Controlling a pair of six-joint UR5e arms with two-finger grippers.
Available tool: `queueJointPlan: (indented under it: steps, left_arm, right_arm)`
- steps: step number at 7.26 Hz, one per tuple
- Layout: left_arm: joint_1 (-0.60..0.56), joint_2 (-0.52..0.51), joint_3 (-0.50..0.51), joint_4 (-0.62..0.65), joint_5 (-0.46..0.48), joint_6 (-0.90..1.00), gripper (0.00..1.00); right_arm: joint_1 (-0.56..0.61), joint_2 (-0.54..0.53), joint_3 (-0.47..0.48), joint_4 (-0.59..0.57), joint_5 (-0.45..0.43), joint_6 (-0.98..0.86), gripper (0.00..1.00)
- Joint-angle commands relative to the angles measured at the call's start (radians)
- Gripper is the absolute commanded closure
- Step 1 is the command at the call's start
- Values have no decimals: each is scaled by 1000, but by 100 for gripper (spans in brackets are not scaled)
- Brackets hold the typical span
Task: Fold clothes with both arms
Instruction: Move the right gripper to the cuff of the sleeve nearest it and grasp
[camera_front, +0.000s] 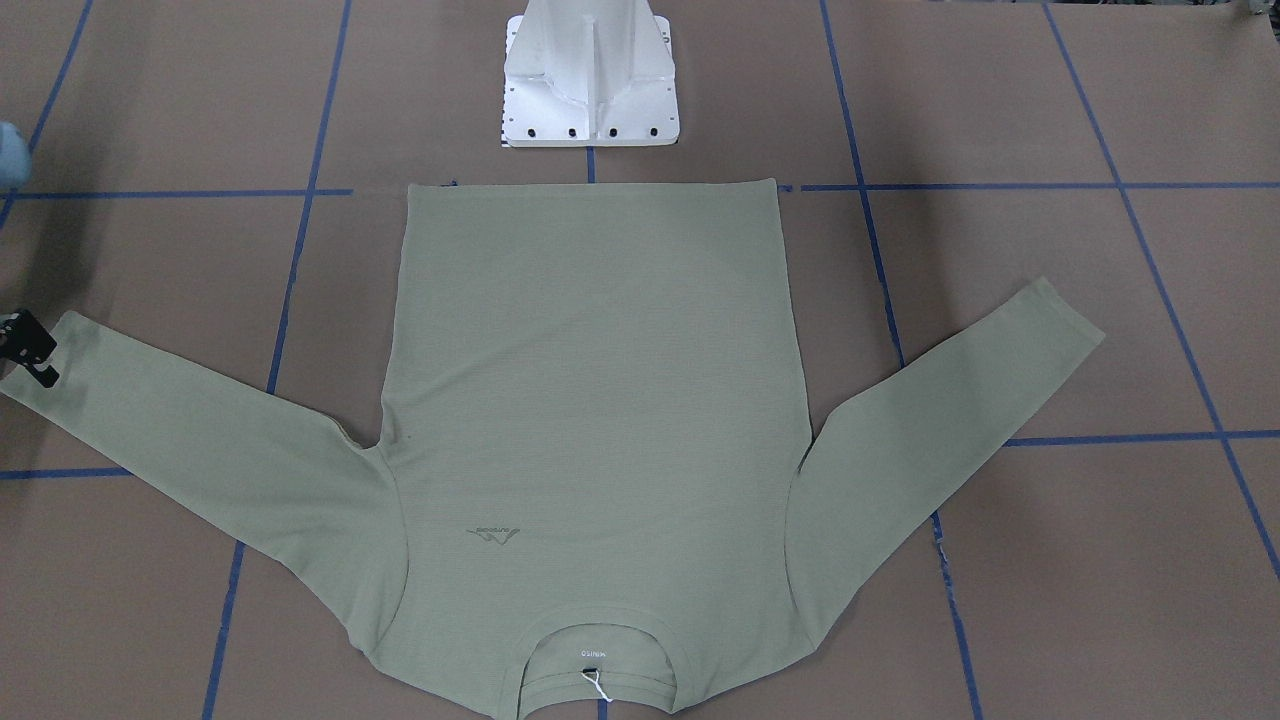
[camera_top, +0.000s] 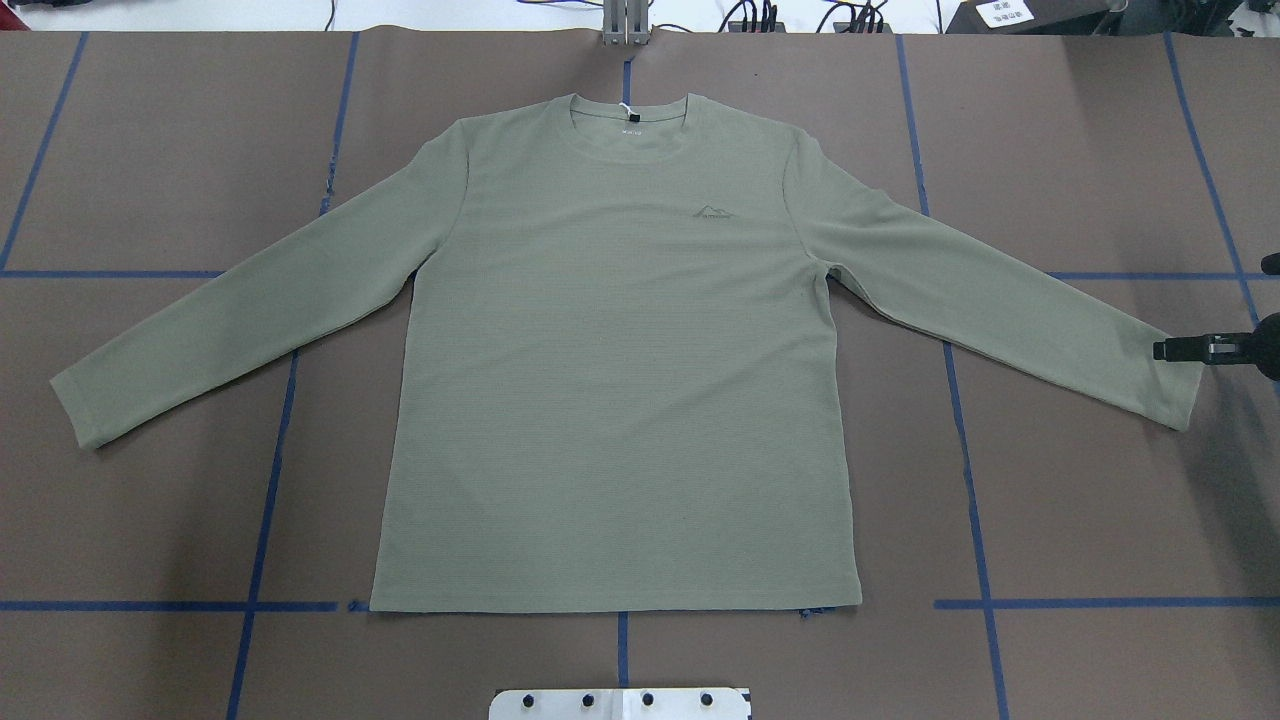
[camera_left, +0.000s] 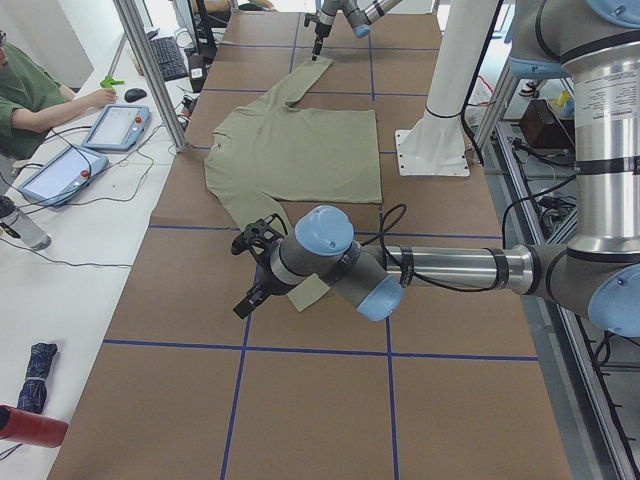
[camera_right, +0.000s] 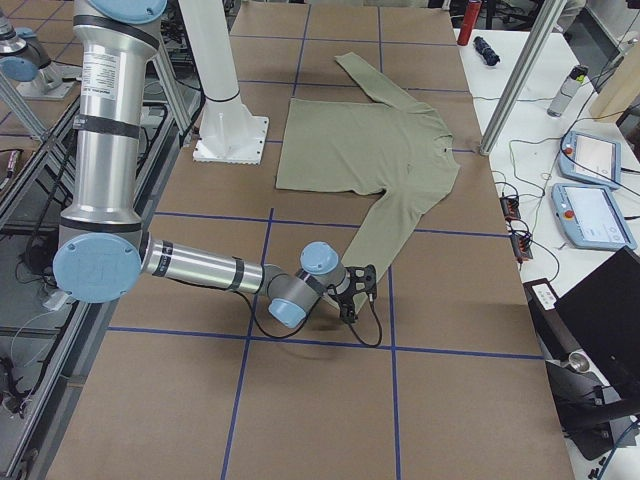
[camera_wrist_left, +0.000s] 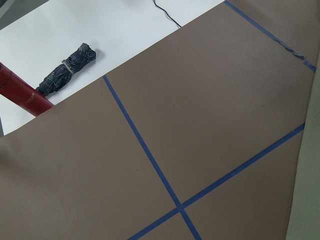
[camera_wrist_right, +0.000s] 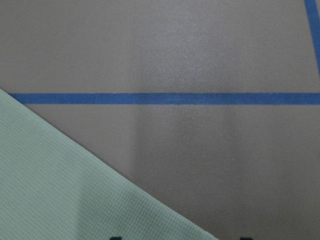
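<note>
The sage-green shirt (camera_top: 615, 370) lies flat and face up, neck (camera_top: 628, 125) away from the robot and both sleeves spread out. My right gripper (camera_top: 1168, 349) sits at the right cuff (camera_top: 1175, 385), low over the table at its outer edge; it also shows in the front view (camera_front: 32, 352). The right wrist view holds a corner of cloth (camera_wrist_right: 65, 190) and two dark tips far apart at the bottom edge, so it is open. My left gripper (camera_left: 250, 282) hovers just outside the left cuff (camera_left: 310, 292), seen only from the side; I cannot tell its state.
Brown paper with blue tape lines (camera_top: 265, 500) covers the table. The white pedestal base (camera_front: 590, 85) stands at the shirt's hem side. A side table holds tablets (camera_left: 115, 125), a folded umbrella (camera_wrist_left: 67, 67) and a red bottle (camera_wrist_left: 20, 95); a person (camera_left: 30, 90) sits there.
</note>
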Motion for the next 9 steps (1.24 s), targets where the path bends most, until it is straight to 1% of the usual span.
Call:
queueJointPlan:
  steps: [1, 2, 4, 5, 6, 7, 8, 9]
  left_arm:
    - [-1, 0, 0, 0, 0, 0, 0]
    - [0, 0, 0, 0, 0, 0, 0]
    - [0, 0, 0, 0, 0, 2, 0]
    - [0, 0, 0, 0, 0, 2, 0]
    - [-1, 0, 0, 0, 0, 2, 0]
    - [0, 0, 0, 0, 0, 2, 0]
    - [0, 0, 0, 0, 0, 2, 0]
    - [0, 0, 2, 0, 0, 2, 0]
  right_arm:
    - [-1, -1, -1, 0, -2, 0, 26]
    - [-3, -1, -1, 0, -4, 0, 30]
    - [-4, -1, -1, 0, -10, -2, 32]
    - [-6, -1, -1, 0, -10, 0, 48]
    - [-6, -1, -1, 0, -10, 0, 90]
    - [-4, 1, 5, 0, -7, 0, 100]
    - [-4, 2, 19, -1, 1, 0, 100]
    - [-4, 2, 59, -17, 4, 2, 100]
